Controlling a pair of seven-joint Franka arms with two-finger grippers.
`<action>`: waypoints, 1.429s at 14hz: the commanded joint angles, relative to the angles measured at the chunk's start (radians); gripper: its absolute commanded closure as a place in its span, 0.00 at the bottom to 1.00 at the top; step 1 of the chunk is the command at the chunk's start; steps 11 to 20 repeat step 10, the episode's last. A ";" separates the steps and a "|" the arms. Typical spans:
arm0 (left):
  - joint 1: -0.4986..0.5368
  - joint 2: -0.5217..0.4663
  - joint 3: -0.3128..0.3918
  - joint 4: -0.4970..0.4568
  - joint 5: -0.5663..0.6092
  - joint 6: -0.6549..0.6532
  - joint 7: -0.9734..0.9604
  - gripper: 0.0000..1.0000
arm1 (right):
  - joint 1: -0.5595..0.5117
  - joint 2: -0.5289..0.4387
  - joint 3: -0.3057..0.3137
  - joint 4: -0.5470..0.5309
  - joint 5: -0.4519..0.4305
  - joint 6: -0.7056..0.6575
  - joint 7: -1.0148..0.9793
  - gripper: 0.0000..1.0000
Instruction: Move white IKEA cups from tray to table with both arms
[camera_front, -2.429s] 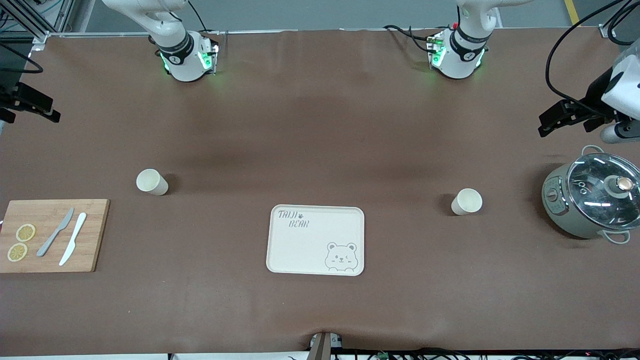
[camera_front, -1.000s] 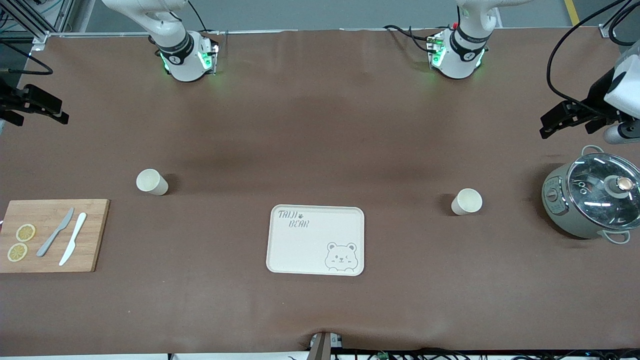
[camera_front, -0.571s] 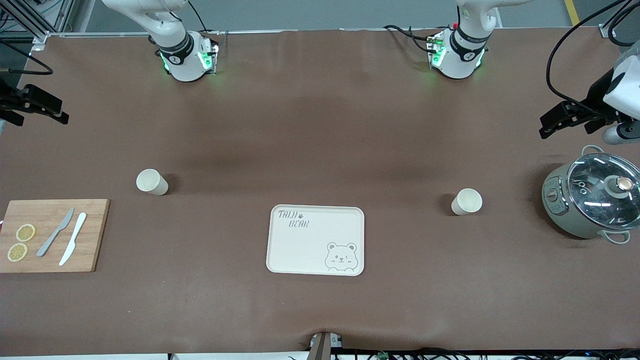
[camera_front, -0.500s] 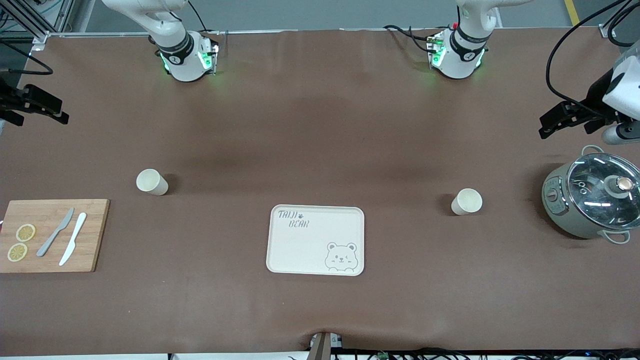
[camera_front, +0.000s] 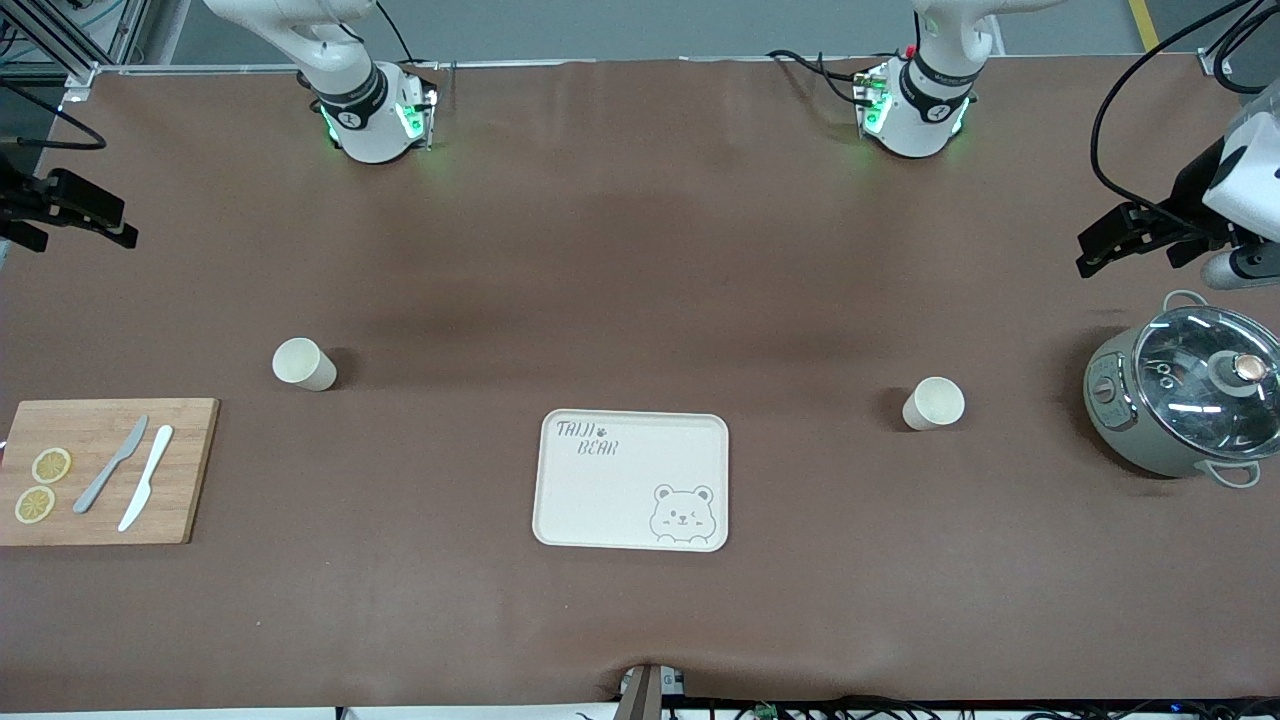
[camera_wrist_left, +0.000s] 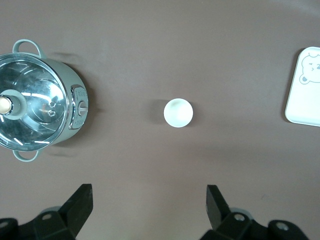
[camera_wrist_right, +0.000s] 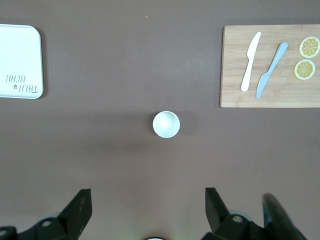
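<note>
Brown matting covers the whole table, with the 2 arm bases standing along its edge farthest from the front camera. Each of the 2 white cups stands upright on the mat: one cup toward the right arm's end, the other cup toward the left arm's end. Between them, nearer the front camera, lies the cream bear tray, with nothing on it. A wooden cutting board at the right arm's end carries 2 knives and 2 lemon slices. A lidded grey-green pot sits at the left arm's end. The left gripper hangs high over its cup, fingers spread wide and holding nothing. The right gripper hangs likewise over the other cup, fingers wide apart and empty.
</note>
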 joint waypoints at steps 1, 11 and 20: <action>0.010 -0.022 0.001 0.010 -0.006 -0.030 0.005 0.00 | 0.004 -0.013 0.002 -0.011 -0.018 -0.002 -0.009 0.00; 0.011 0.003 0.002 0.054 -0.009 -0.040 0.011 0.00 | 0.001 -0.011 0.000 -0.011 -0.018 -0.002 -0.009 0.00; 0.011 0.003 0.002 0.054 -0.009 -0.040 0.011 0.00 | 0.001 -0.011 0.000 -0.011 -0.018 -0.002 -0.009 0.00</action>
